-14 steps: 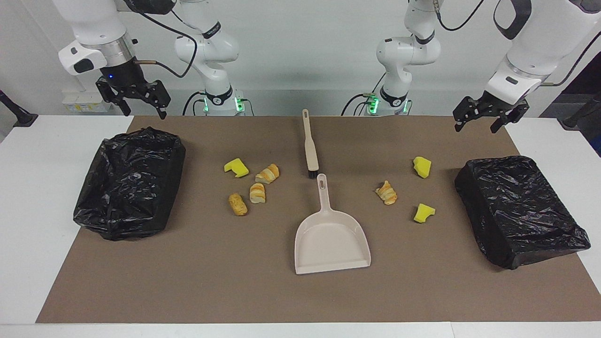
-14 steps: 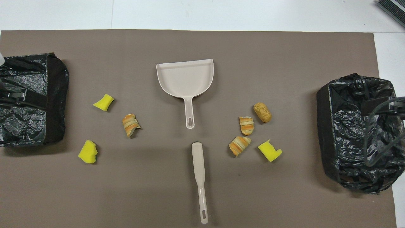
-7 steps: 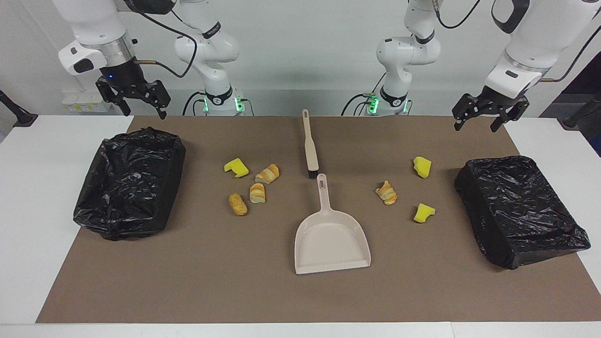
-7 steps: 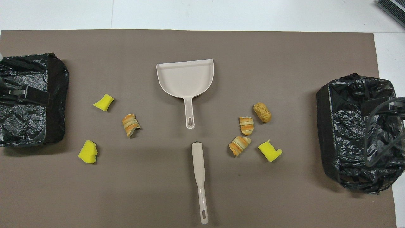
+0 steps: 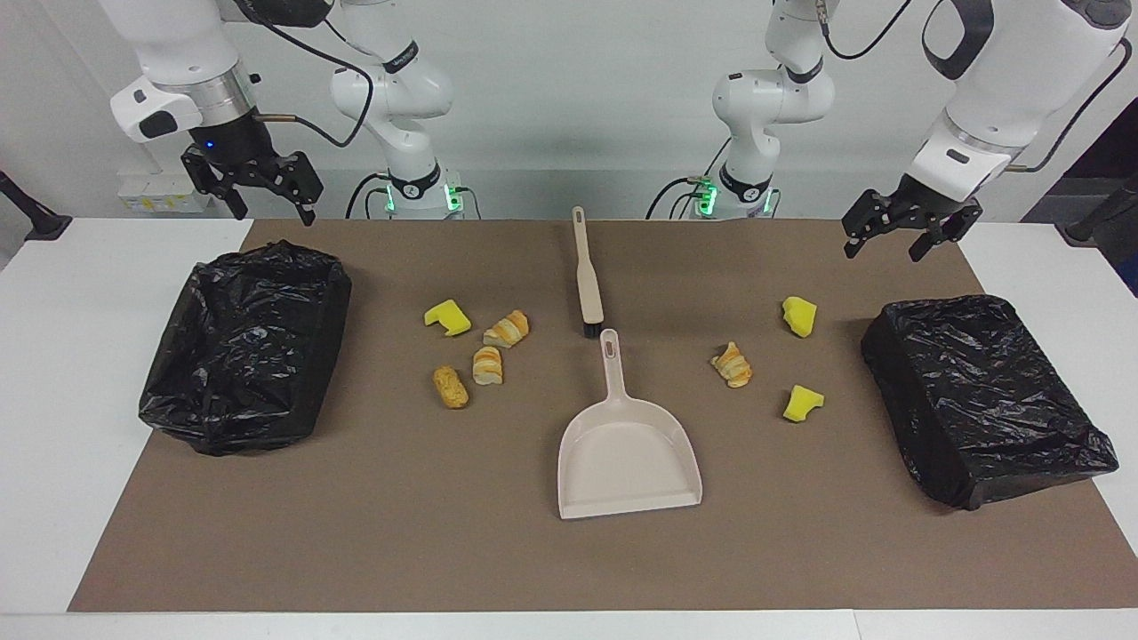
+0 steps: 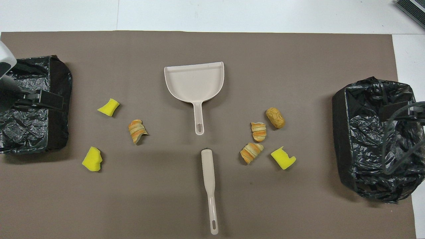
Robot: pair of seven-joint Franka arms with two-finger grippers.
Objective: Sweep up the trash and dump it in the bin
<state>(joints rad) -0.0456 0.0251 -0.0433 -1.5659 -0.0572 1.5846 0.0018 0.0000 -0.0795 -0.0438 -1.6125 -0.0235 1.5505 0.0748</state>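
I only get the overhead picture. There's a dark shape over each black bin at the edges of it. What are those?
Observer: They are the two grippers. In the facing view the right gripper hangs high in the air above the bin at the right arm's end and touches nothing.
Operator: And the one at the other side of my picture?
Observer: The left gripper also hangs in the air, open and empty, above the bin at the left arm's end.
Operator: So nobody holds the brush?
Observer: Nobody. The brush lies flat, and the facing view shows dark bristles at its end beside the handle of the dustpan.
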